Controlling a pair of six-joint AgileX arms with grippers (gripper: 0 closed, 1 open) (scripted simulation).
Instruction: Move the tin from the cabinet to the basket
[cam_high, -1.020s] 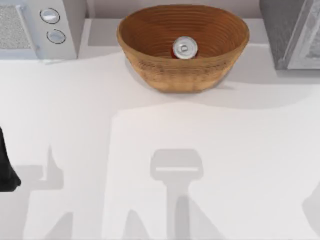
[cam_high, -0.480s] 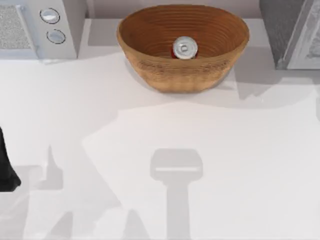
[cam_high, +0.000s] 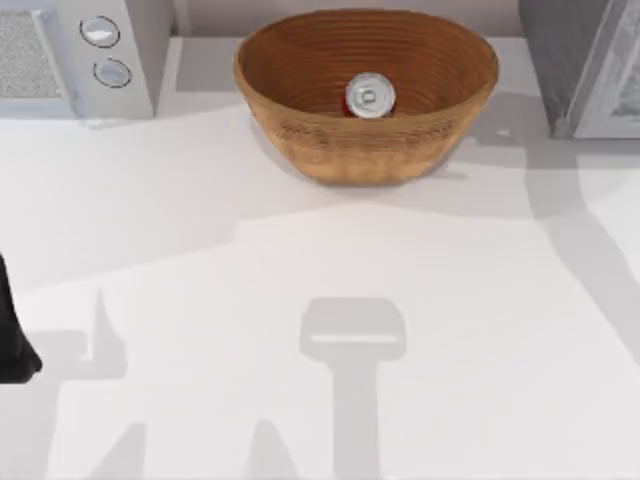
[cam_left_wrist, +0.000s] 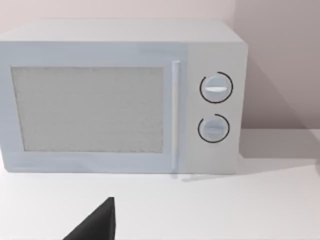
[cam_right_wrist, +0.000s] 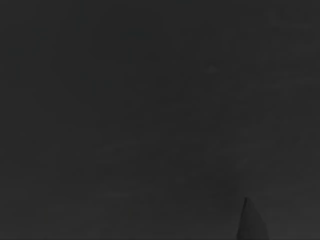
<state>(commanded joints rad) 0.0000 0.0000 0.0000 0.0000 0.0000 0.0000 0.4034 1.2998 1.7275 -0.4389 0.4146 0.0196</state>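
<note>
The tin (cam_high: 370, 96), its silver lid up and a little red side showing, stands inside the brown woven basket (cam_high: 300, 130) at the back middle of the table. At the back right corner is the grey cabinet (cam_high: 565, 60), with a speckled side and a paler front panel. My left arm (cam_high: 10, 335) is parked at the table's left edge, far from the basket. One dark fingertip (cam_left_wrist: 97, 225) of its gripper shows in the left wrist view. The right wrist view is dark.
A white appliance (cam_high: 90, 55) with two round knobs stands at the back left; it faces the left wrist camera (cam_left_wrist: 120, 95). Shadows of the arms lie across the white tabletop (cam_high: 330, 260) in front of the basket.
Only the shadows on both sides of the table have shifted, those on the right now reaching towards the cabinet. The tin, the basket and my left arm have not moved.
</note>
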